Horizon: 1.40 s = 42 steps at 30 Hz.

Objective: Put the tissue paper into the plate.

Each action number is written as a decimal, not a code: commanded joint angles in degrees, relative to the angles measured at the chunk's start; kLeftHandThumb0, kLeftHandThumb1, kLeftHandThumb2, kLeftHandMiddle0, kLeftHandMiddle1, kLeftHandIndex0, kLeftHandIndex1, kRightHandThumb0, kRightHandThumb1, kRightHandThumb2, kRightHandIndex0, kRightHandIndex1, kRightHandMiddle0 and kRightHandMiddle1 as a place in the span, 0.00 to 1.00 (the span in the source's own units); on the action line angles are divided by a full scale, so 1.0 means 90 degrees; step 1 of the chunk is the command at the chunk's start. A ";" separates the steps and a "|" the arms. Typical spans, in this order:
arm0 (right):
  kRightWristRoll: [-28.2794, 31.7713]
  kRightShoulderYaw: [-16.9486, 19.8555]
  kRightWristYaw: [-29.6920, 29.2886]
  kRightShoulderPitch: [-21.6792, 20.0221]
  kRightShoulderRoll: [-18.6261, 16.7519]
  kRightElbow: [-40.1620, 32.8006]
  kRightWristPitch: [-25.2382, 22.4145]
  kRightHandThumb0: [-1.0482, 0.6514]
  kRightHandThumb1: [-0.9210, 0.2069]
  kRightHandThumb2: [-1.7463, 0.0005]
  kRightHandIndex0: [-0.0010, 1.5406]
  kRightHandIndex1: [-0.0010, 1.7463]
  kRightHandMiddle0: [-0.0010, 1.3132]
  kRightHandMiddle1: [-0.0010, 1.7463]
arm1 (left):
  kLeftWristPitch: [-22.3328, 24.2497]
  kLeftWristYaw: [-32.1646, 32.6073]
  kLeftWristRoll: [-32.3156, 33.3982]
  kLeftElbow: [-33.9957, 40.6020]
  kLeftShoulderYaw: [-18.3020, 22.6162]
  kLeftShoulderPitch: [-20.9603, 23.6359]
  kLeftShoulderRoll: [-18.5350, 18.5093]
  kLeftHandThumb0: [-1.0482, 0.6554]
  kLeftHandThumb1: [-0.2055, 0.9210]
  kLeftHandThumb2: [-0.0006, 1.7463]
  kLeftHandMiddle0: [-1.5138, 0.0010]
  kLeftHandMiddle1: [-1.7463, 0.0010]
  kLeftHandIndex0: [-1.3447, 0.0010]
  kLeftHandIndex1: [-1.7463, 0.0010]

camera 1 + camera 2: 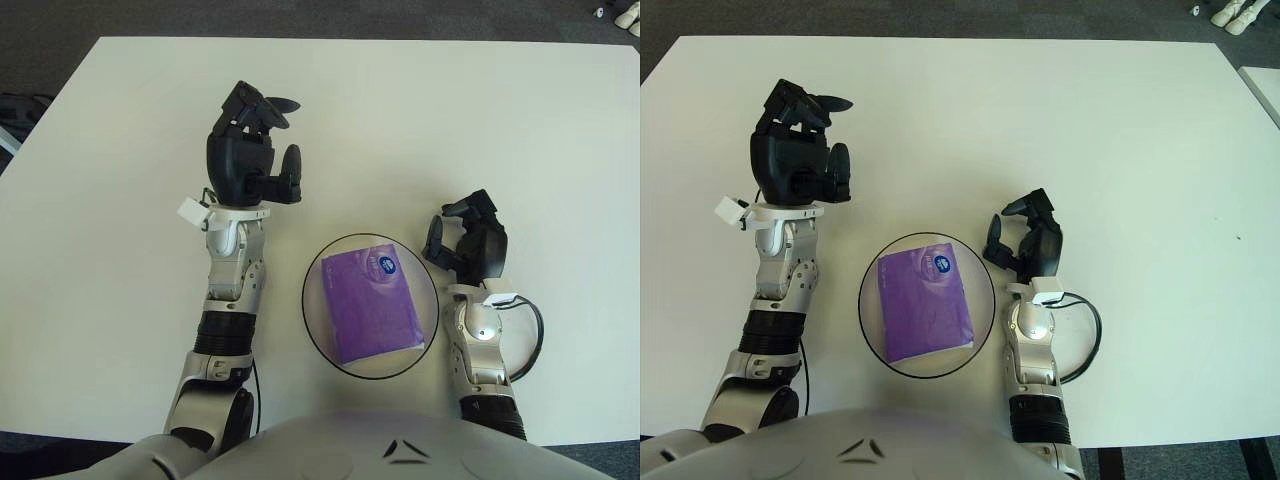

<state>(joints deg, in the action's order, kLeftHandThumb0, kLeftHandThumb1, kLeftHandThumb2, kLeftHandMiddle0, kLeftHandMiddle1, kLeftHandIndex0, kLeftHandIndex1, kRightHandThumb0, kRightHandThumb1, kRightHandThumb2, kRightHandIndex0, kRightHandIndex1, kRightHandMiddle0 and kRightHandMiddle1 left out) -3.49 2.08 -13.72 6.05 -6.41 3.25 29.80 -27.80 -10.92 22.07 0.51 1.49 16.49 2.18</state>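
step: placement looks done | tissue paper point(372, 304) lies flat inside plate point(318, 322), near centre of tabletop point(520, 120) | L hand point(250, 160) far-left of plate, fingers loose, empty | R hand point(470, 240) just right of plate, fingers half-curled, empty | next: prob. only park arms

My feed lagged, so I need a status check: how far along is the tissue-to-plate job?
Done: the purple tissue pack lies flat inside the plate. In hand: nothing; the left hand is up over the table to the plate's left, fingers relaxed and empty, and the right hand shows just right of the plate, also empty. Left: nothing visible on the placement itself.
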 commanded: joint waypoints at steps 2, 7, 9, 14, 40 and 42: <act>0.0009 0.0044 0.0027 0.0476 -0.0041 0.0478 -0.0052 0.34 0.52 0.25 0.72 1.00 0.46 1.00 | -0.0031 -0.0075 0.0120 -0.0184 0.0184 -0.0192 0.0115 0.61 0.06 1.00 0.40 0.00 0.36 0.12; 0.0017 0.0049 0.0049 0.0460 -0.0037 0.0522 -0.0015 0.34 0.53 0.25 0.72 1.00 0.46 1.00 | -0.0248 -0.0237 0.0214 -0.0539 0.0306 -0.0248 0.0278 0.61 0.06 1.00 0.40 0.00 0.35 0.12; 0.0012 0.0053 0.0054 0.0455 -0.0039 0.0534 0.0000 0.34 0.53 0.25 0.72 1.00 0.46 1.00 | -0.0342 -0.0312 0.0251 -0.0709 0.0363 -0.0246 0.0328 0.61 0.06 1.00 0.41 0.00 0.35 0.12; -0.0014 0.0066 0.0010 0.0482 -0.0065 0.0467 -0.0163 0.34 0.52 0.25 0.71 1.00 0.46 1.00 | -0.0561 -0.0319 0.0262 -0.1091 0.0565 -0.0222 0.0458 0.61 0.06 1.00 0.41 0.00 0.35 0.12; -0.0118 0.0025 -0.0221 0.0667 -0.0168 0.0018 -0.0884 0.34 0.48 0.28 0.69 1.00 0.43 1.00 | -0.0457 0.0981 -0.1167 -0.1958 0.0694 -0.0816 0.0698 0.61 0.07 1.00 0.41 0.00 0.36 0.11; -0.0113 0.0014 -0.0243 0.0683 -0.0175 -0.0016 -0.0913 0.35 0.48 0.28 0.69 1.00 0.43 1.00 | -0.0407 0.1032 -0.1245 -0.1998 0.0672 -0.0866 0.0674 0.61 0.07 1.00 0.41 0.00 0.36 0.11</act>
<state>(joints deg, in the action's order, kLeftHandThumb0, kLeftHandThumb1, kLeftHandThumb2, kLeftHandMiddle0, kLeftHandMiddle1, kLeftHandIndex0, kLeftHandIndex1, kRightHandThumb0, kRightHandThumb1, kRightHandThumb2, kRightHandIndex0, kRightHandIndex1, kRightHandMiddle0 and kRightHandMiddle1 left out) -4.25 2.00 -15.22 7.56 -6.40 0.83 25.06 -32.20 -2.57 11.94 -15.82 8.01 11.69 6.86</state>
